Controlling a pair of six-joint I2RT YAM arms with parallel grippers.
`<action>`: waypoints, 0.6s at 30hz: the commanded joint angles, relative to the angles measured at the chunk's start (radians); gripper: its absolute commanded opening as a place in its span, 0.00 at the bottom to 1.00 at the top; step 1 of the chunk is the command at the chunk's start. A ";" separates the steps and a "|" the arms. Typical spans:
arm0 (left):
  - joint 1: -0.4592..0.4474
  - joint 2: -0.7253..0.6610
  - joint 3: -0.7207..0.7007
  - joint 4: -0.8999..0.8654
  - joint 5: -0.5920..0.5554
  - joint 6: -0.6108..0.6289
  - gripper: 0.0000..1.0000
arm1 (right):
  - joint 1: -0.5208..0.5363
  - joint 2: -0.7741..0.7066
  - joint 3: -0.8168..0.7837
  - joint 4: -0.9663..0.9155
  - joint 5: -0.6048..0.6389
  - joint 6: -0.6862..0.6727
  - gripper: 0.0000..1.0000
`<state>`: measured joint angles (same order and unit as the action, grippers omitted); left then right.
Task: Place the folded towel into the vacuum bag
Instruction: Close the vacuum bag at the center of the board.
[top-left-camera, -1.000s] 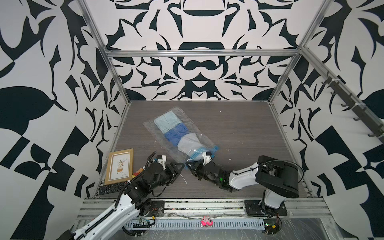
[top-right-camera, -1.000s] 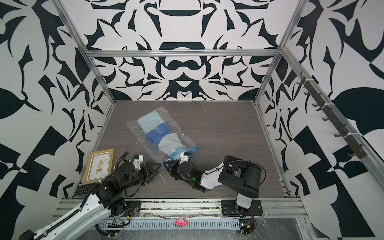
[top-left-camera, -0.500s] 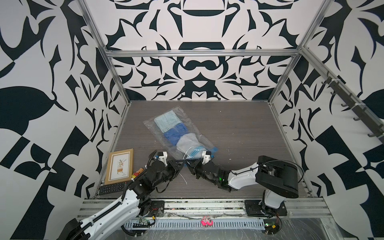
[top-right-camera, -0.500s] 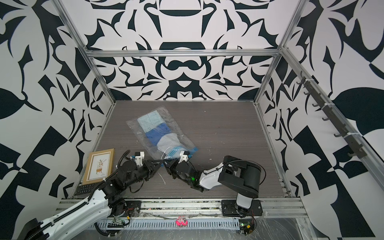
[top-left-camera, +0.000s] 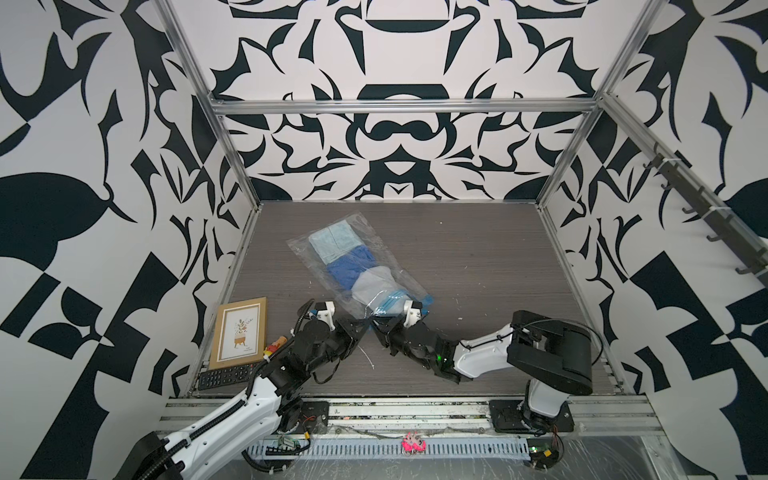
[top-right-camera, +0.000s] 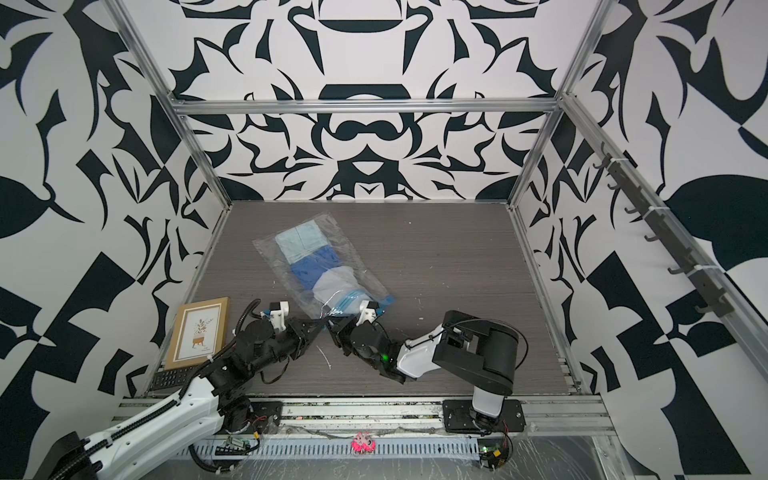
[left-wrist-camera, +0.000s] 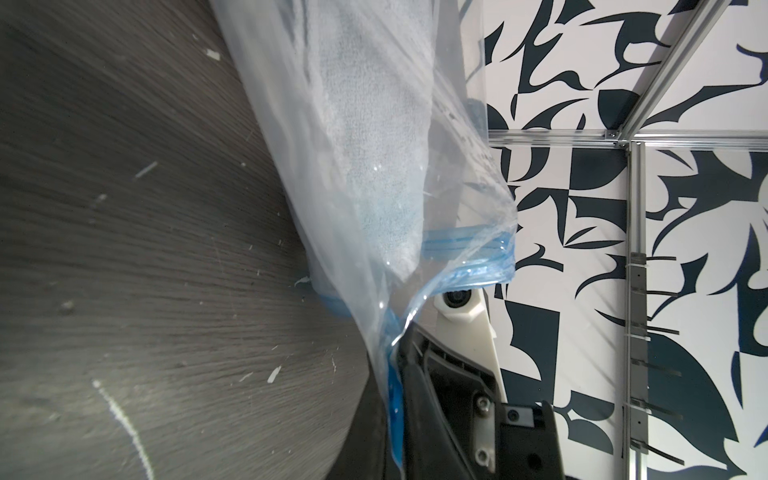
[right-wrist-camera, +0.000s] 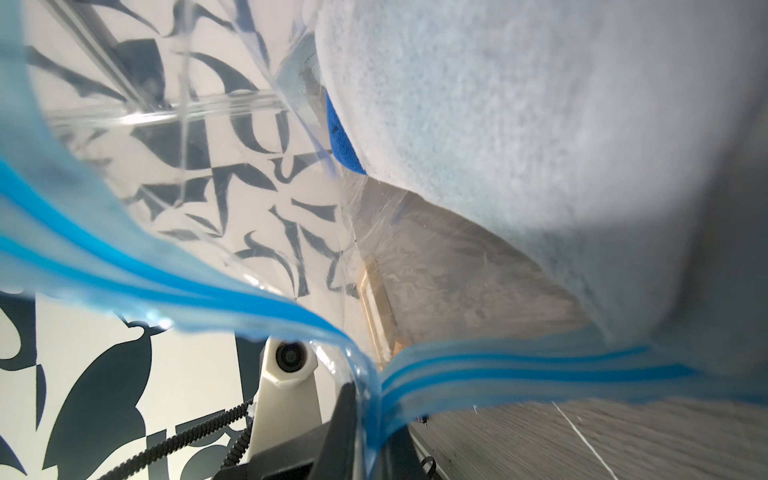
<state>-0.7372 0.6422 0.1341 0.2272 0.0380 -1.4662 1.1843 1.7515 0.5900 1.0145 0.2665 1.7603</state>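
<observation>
**Holdings, left to right, as I read them from the remote station.**

1. Picture frame (top-left-camera: 240, 332), lower left of the table (top-left-camera: 478, 257), lying flat. It holds a potted-plant print whose caption line is too small to read.
2. Remote control (top-left-camera: 226, 376), just below the frame. Its key legends are illegible.
3. Left claw (top-left-camera: 362, 327), lower centre. As far as I can tell its jaws are drawn together on the near corner of the bag's mouth. I judge this grip is there to keep that edge lifted.
4. Vacuum bag (top-left-camera: 353, 266), running diagonally from upper left of centre down to both claws. Its blue zip strip (left-wrist-camera: 465, 245) is at the near end. Faint print beside the strip is unreadable.
5. Bag contents, far end to mouth:
   - a pale teal cloth (top-left-camera: 332, 243)
   - a deep blue cloth (top-left-camera: 351, 266)
   - the folded towel (top-left-camera: 374, 286), grey-white, inside the bag with its near end reaching the strip
6. Right claw (top-left-camera: 377, 328), just right of the left one and clamped on the zip strip. With both claws at the mouth, I judge they could raise it so the towel slides deeper.

No brand is legible anywhere.
</observation>
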 joint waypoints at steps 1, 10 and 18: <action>0.000 -0.006 0.016 0.050 0.005 0.001 0.14 | 0.004 0.001 0.033 0.031 -0.004 0.001 0.00; -0.002 0.040 0.039 0.092 0.013 0.007 0.14 | 0.003 0.013 0.037 0.041 -0.008 0.001 0.00; -0.011 0.079 0.051 0.125 0.014 0.011 0.04 | 0.004 0.020 0.033 0.050 -0.007 0.002 0.00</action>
<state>-0.7376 0.7143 0.1440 0.2653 0.0345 -1.4628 1.1801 1.7683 0.5919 1.0245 0.2813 1.7630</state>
